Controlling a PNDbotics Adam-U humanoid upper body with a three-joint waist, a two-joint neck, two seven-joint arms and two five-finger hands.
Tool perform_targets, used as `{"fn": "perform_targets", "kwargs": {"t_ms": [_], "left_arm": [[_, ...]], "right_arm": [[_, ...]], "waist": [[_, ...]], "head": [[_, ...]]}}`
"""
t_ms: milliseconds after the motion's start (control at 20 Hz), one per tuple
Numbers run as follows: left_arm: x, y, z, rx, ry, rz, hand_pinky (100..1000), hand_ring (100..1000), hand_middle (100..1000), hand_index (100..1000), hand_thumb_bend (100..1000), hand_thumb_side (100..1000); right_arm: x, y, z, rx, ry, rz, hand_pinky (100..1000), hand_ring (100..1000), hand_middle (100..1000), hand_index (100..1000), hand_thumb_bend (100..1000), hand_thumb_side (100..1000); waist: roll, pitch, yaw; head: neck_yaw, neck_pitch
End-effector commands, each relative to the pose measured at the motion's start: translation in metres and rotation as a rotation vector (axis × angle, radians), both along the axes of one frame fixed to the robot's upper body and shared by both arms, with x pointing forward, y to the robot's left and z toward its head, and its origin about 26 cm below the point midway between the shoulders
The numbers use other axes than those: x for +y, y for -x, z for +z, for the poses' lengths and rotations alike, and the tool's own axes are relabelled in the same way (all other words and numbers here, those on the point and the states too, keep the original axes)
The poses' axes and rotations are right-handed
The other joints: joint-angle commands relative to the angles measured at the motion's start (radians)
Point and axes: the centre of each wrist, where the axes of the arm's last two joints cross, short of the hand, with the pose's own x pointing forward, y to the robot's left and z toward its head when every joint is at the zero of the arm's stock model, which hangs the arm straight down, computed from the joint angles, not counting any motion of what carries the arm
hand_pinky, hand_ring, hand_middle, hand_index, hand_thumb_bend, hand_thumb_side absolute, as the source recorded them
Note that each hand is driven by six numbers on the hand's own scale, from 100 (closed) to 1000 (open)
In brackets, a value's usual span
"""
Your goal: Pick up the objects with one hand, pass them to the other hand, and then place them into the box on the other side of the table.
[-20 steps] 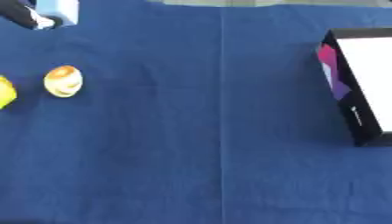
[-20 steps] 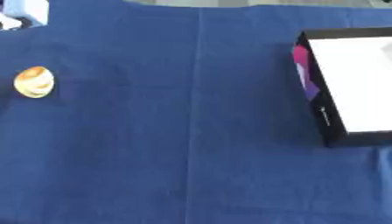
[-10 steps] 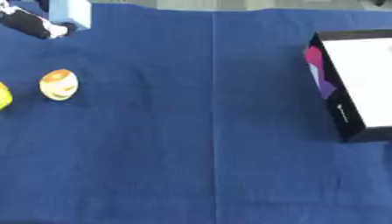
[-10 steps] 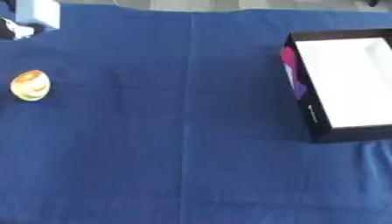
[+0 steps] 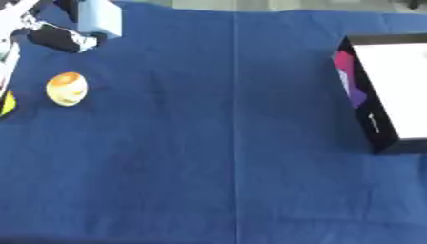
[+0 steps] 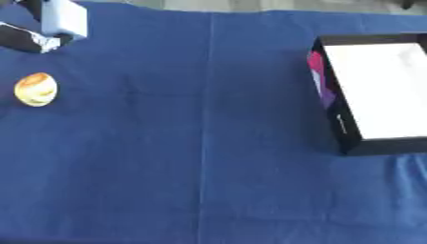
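My left hand (image 5: 60, 38) shows at the top left as a black and silver shape, above and apart from an orange-yellow egg-shaped object (image 5: 66, 88) lying on the blue cloth. A pale blue block (image 5: 100, 20) sits right beside the hand; whether the hand holds it is unclear. A yellow object (image 5: 4, 103) is cut off by the left edge. On the right side stands the black box (image 6: 338, 121) with a white inside, nothing visible in it. My right hand is out of sight.
A blue cloth (image 5: 233, 157) covers the whole table, with a crease running down its middle. A thin white part of the left arm reaches down at the left edge.
The left hand and the pale blue block have come further down and right into view. The egg-shaped object has stayed put. The box shows slightly further left.
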Motion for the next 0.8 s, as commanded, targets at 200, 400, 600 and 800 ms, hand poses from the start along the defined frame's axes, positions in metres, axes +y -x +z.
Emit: {"fn": "perform_targets", "kwargs": {"t_ms": [200, 400, 600, 800], "left_arm": [[-0.017, 0.004, -0.002, -0.028, 0.119, -0.088, 730, 463, 367, 549, 100, 100], [-0.024, 0.003, -0.014, -0.003, 0.166, -0.114, 730, 461, 366, 549, 100, 100], [-0.039, 0.005, -0.021, -0.007, 0.196, -0.154, 730, 459, 365, 549, 100, 100], [-0.060, 0.011, -0.027, -0.027, 0.237, -0.198, 731, 458, 365, 549, 100, 100]], "right_arm": [[0.003, -0.006, 0.012, -0.014, 0.107, 0.030, 887, 1000, 1000, 1000, 100, 470], [0.016, -0.006, 0.019, -0.052, 0.142, 0.081, 884, 1000, 996, 1000, 100, 470], [0.024, -0.009, 0.021, -0.069, 0.175, 0.104, 882, 1000, 997, 1000, 100, 470], [0.023, -0.020, 0.015, -0.044, 0.209, 0.081, 883, 1000, 1000, 1000, 100, 453]], "waist": [[-0.021, -0.043, 0.005], [-0.027, -0.044, 0.006], [-0.034, -0.044, 0.014], [-0.039, -0.045, 0.030]], "head": [[-0.010, 0.011], [-0.022, 0.015], [-0.042, 0.019], [-0.063, 0.025]]}}
